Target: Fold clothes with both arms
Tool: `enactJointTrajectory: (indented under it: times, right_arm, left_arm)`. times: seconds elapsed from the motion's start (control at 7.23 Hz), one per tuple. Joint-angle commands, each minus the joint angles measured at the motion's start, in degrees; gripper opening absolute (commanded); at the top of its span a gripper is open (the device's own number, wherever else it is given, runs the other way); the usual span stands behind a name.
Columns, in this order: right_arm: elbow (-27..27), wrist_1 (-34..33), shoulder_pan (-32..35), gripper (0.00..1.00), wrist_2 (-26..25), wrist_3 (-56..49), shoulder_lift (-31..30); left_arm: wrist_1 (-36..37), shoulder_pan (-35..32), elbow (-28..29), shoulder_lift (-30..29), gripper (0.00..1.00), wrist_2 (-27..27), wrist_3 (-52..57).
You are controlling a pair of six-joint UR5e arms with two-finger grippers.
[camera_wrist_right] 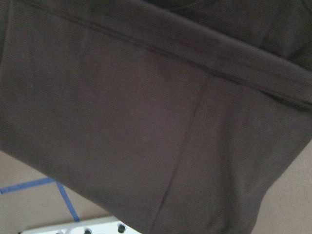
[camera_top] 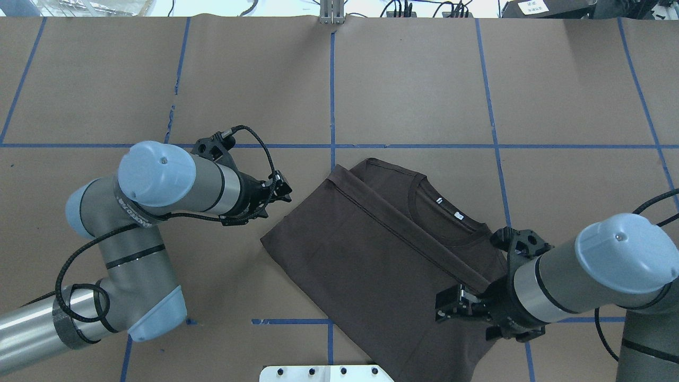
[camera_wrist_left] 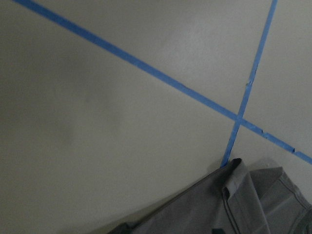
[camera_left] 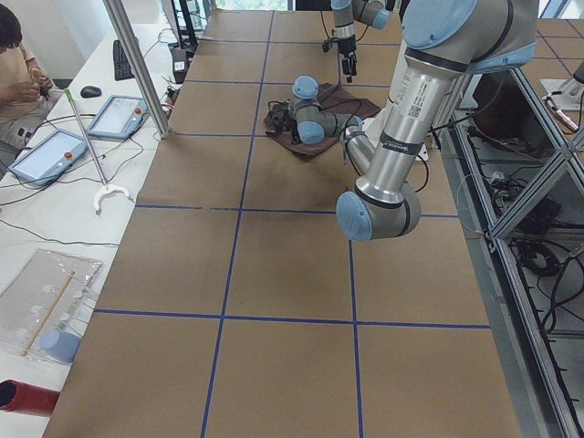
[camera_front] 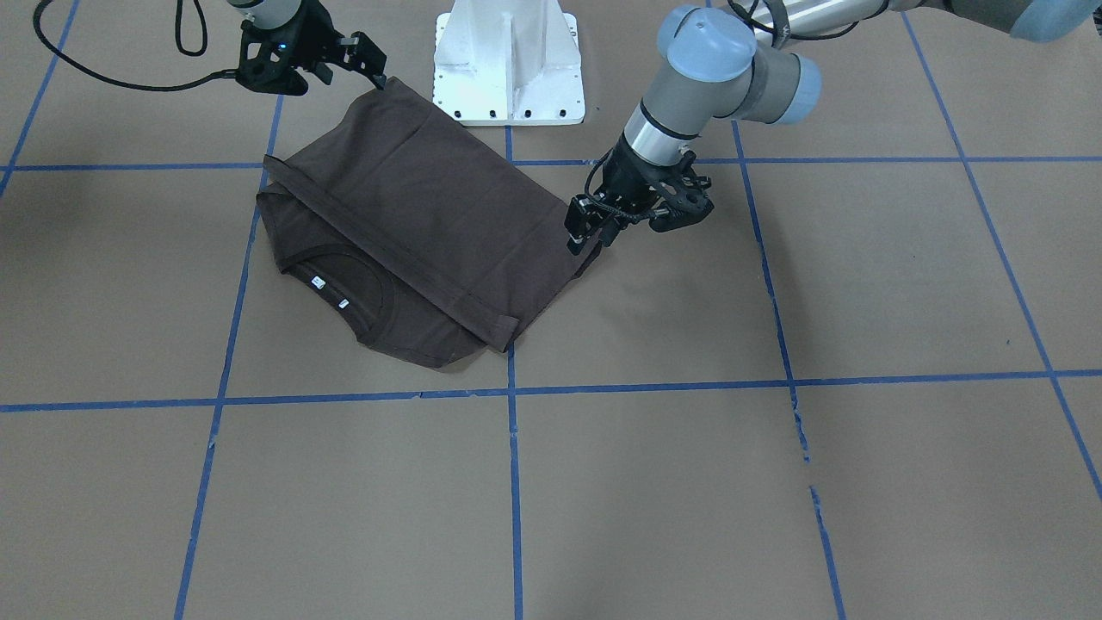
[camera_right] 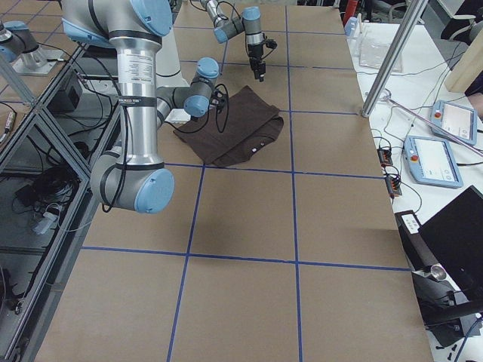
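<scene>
Across the brown paper-covered table (camera_front: 689, 482), gridded with blue tape lines (camera_front: 514, 482), 1 dark T-shirt (camera_front: 413, 207) lies partly folded near 1 white pedestal (camera_front: 508, 60). 2 grippers flank it, the left gripper (camera_front: 588, 234) and the right gripper (camera_front: 375, 67), each at a corner with jaws spread.

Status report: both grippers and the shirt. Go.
Left gripper open, at the T-shirt's corner, holding nothing. Right gripper open at its opposite corner. T-shirt partly folded, flat, collar showing. Nothing lying on it.
</scene>
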Motion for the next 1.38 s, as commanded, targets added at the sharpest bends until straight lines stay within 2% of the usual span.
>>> enactJointTrajectory:
  times: [0.0,0.14,0.41,0.55,0.69,0.83,1.11,1.24]
  right_arm:
    - [-1.0,0.1,2.7,1.0,-5.4,0.0,0.3]
    - [-1.7,0.3,2.7,1.0,-5.4,0.1,0.4]
    - [-2.2,0.3,2.7,1.0,-5.6,0.3,2.0]
    - [-3.1,0.4,2.8,1.0,-5.5,0.3,2.0]
    - [-3.2,0.4,2.8,1.0,-5.5,0.3,2.0]
    - [-3.3,0.4,2.8,1.0,-5.6,0.2,1.7]
    - [-3.2,0.4,2.9,1.0,-5.5,0.2,1.9]
    - [-3.3,0.4,2.9,1.0,-5.6,0.3,2.1]
  left_arm:
    - [5.5,3.8,-0.1,0.8,0.64,2.6,-2.5]
    - [8.8,4.9,-0.1,0.9,0.65,3.3,-2.4]
    - [9.4,6.3,0.0,1.0,0.65,3.3,-2.4]
    - [9.4,6.4,0.2,0.7,0.61,3.3,-2.4]
    - [9.5,6.4,0.0,0.5,0.23,3.3,-2.4]
    - [9.5,6.3,0.0,0.7,0.0,3.4,-1.6]
    - [11.7,4.4,-0.8,0.7,0.0,4.7,-0.3]
    - [14.7,0.8,-3.1,0.3,0.0,4.8,9.0]
